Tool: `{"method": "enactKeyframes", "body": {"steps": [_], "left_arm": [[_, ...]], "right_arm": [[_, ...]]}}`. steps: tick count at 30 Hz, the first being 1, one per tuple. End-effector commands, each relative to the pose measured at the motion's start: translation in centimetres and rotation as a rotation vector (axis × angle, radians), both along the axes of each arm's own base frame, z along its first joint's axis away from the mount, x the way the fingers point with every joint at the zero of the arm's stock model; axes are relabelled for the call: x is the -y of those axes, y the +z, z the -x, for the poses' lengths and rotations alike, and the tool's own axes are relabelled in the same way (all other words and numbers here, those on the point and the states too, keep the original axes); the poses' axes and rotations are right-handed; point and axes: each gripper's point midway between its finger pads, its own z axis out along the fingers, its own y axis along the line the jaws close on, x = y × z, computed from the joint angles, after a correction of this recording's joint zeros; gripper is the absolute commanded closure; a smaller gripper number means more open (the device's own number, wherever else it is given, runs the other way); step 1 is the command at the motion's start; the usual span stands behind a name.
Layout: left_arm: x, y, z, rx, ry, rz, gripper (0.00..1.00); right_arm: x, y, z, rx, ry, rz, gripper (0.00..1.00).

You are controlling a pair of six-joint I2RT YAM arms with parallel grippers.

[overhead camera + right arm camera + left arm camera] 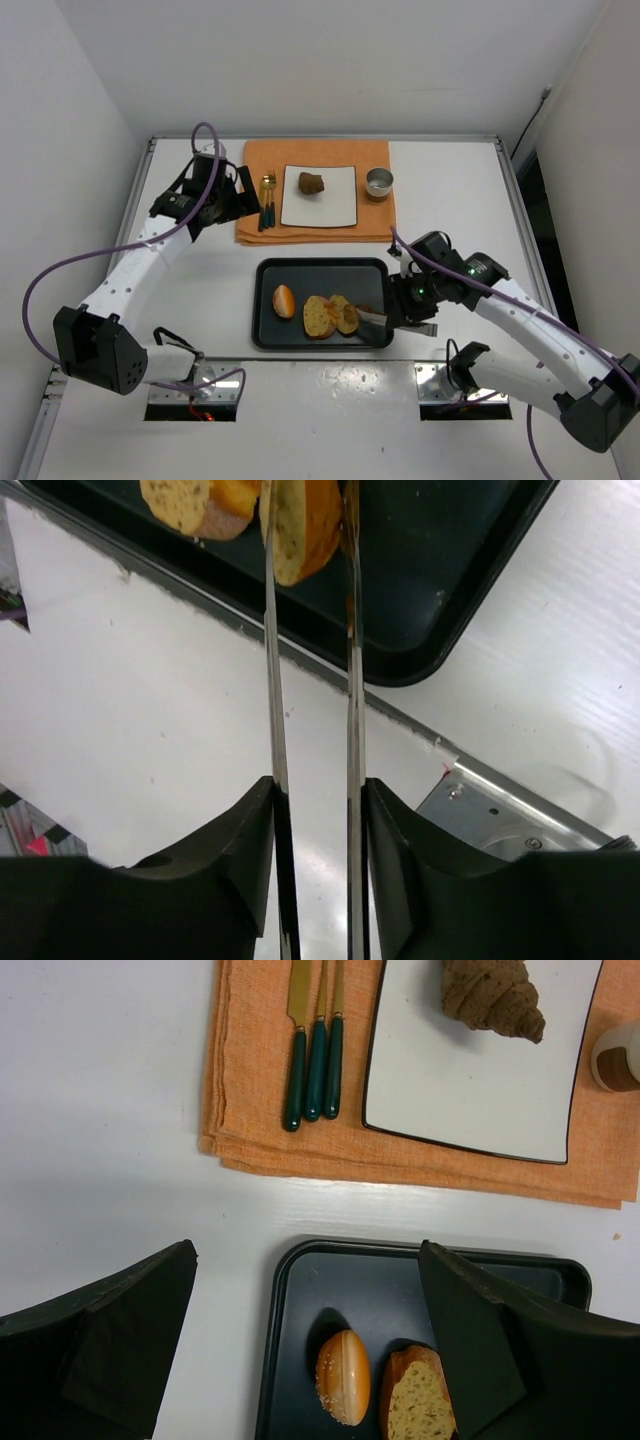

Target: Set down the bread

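Note:
A black tray (300,275) holds a glazed seeded bun (284,300) and two cut bread slices (318,316). My right gripper (408,306) is shut on metal tongs (372,322) at the tray's right end. In the right wrist view the tong blades (271,630) stand on either side of the right-hand slice (305,520), with the gripper (318,790) clamping their handles. My left gripper (243,195) is open and empty above the napkin's left edge. Its wrist view (308,1250) shows the bun (343,1375) and a slice (418,1405) below it.
An orange napkin (265,232) at the back holds a white square plate (335,205) with a dark brown croissant (311,183), gold and green cutlery (267,200) and a metal cup (379,182). Arm mounts (455,385) sit at the near edge.

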Motion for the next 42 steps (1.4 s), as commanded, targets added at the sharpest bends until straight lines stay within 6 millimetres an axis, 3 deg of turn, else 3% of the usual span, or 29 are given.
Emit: {"method": "enactKeyframes", "body": {"steps": [1, 5, 7, 8, 12, 14, 16, 20, 23, 24, 25, 27, 29, 30, 31, 33, 37, 42], "left_arm": [[-0.2, 1.6, 0.0, 0.053, 0.005, 0.032, 0.01], [-0.2, 1.6, 0.0, 0.053, 0.005, 0.032, 0.01], [-0.2, 1.6, 0.0, 0.053, 0.005, 0.032, 0.01], [-0.2, 1.6, 0.0, 0.053, 0.005, 0.032, 0.01], [-0.6, 1.6, -0.1, 0.058, 0.008, 0.005, 0.01], [-0.6, 2.0, -0.2, 0.069, 0.002, 0.001, 0.01], [-0.5, 2.4, -0.4, 0.078, 0.002, 0.003, 0.01], [-0.3, 2.4, -0.3, 0.076, 0.001, 0.016, 0.01], [-0.4, 2.0, -0.2, 0.067, 0.001, 0.014, 0.01], [-0.4, 2.0, -0.2, 0.067, 0.001, 0.014, 0.01], [-0.4, 2.0, -0.2, 0.067, 0.001, 0.014, 0.01], [-0.4, 2.0, -0.2, 0.067, 0.001, 0.014, 0.01], [-0.3, 2.4, -0.3, 0.076, 0.001, 0.016, 0.01], [-0.3, 2.4, -0.3, 0.076, 0.001, 0.016, 0.01], [-0.3, 2.4, -0.3, 0.076, 0.001, 0.016, 0.01], [-0.3, 2.4, -0.3, 0.076, 0.001, 0.016, 0.01], [-0.3, 2.4, -0.3, 0.076, 0.001, 0.016, 0.01], [-0.4, 2.1, 0.0, 0.056, 0.001, 0.011, 0.01]], "right_arm": [[-0.4, -0.2, 1.2, -0.032, 0.044, -0.023, 0.62], [-1.2, 1.2, 0.6, 0.013, 0.053, -0.075, 0.74], [-1.0, 2.4, -1.1, 0.089, 0.010, -0.053, 0.83], [0.3, 2.5, -2.6, 0.142, -0.080, 0.025, 0.87], [1.6, 6.2, -6.5, 0.331, -0.237, 0.054, 0.95], [2.0, 7.7, -8.5, 0.387, -0.306, 0.079, 0.95], [1.6, 7.5, -10.2, 0.398, -0.324, 0.112, 0.92], [-0.3, 8.2, -15.2, 0.500, -0.410, 0.083, 0.91], [-1.5, 10.2, -19.6, 0.609, -0.484, 0.074, 0.91], [-1.8, 9.6, -21.5, 0.627, -0.511, 0.110, 0.91], [-2.3, 10.9, -22.7, 0.657, -0.531, 0.099, 0.91], [-3.0, 11.2, -25.4, 0.691, -0.534, 0.124, 0.90], [-3.7, 11.3, -26.9, 0.711, -0.522, 0.136, 0.89], [-4.3, 12.2, -27.8, 0.728, -0.521, 0.125, 0.89], [-4.6, 10.9, -28.6, 0.717, -0.512, 0.167, 0.89], [-5.2, 11.0, -29.9, 0.731, -0.511, 0.174, 0.89], [-5.1, 9.1, -32.2, 0.721, -0.535, 0.219, 0.87], [-6.1, 4.3, -34.1, 0.631, -0.506, 0.260, 0.84]]}}
